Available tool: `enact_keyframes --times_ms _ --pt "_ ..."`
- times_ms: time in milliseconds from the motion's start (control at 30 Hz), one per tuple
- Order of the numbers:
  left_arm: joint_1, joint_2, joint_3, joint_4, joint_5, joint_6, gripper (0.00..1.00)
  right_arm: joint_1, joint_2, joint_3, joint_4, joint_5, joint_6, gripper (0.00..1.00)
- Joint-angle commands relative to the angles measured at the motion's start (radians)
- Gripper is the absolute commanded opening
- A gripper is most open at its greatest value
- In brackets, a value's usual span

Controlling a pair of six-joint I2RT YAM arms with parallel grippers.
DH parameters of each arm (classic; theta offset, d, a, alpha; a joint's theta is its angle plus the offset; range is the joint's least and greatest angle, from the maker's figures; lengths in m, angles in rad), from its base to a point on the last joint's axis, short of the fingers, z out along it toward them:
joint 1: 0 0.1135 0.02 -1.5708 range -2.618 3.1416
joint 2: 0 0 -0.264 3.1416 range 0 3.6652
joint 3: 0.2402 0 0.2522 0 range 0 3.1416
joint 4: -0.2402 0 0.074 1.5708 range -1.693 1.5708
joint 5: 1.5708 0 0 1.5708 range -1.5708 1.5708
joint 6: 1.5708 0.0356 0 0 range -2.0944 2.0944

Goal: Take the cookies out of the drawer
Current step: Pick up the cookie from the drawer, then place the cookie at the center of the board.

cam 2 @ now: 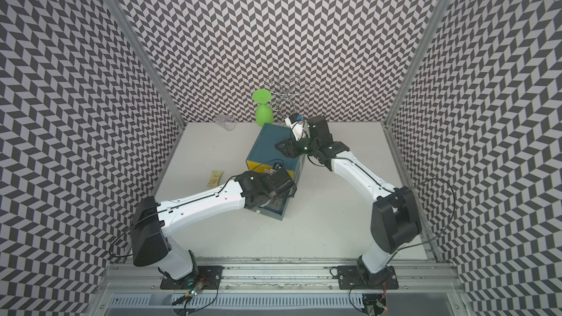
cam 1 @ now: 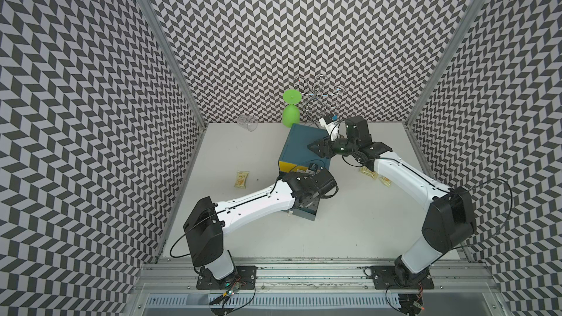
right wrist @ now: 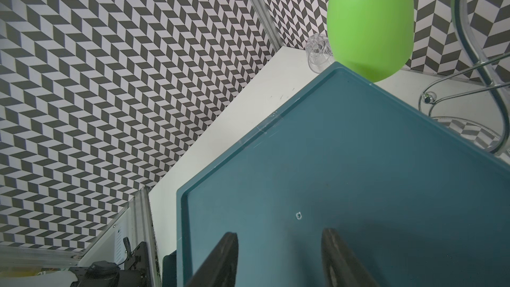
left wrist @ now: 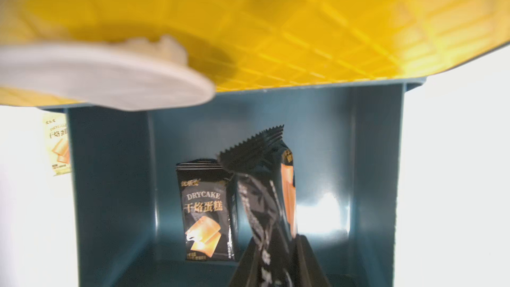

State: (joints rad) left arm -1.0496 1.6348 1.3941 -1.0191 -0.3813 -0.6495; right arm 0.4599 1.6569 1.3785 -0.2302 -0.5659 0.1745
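While the left pincer [left wrist: 276, 241] pinches a black packet [left wrist: 259, 161] at lower centre, lifting straight should clear the drawer [left wrist: 110, 189]. The right pincer [right wrist: 279, 232] stands spread.

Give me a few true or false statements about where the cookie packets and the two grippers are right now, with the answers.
1. The left gripper pinches a black packet at the open drawer. True.
2. Apart from that packet, the drawer is empty. False: a second black packet lies flat inside it.
3. The right gripper holds a green packet. False: its jaws stand apart and empty at the cabinet top.
4. A pale yellow packet lies on the table, outside the drawer. True.
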Motion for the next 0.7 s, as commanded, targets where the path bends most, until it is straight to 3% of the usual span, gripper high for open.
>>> enact_keyframes --times_ms 0,367,667 --pt "-0.009 -0.033 0.029 -0.031 -0.026 -0.013 0.23 0.000 0.033 -0.045 -0.114 0.020 0.007 0.53" --pt "-0.045 -0.126 0.090 -0.121 0.032 -0.052 0.24 -0.006 0.037 -0.040 -0.118 0.027 0.004 0.52" --pt "-0.066 -0.283 0.077 -0.226 0.042 -0.146 0.24 -0.013 0.041 -0.029 -0.124 0.025 0.005 0.52"
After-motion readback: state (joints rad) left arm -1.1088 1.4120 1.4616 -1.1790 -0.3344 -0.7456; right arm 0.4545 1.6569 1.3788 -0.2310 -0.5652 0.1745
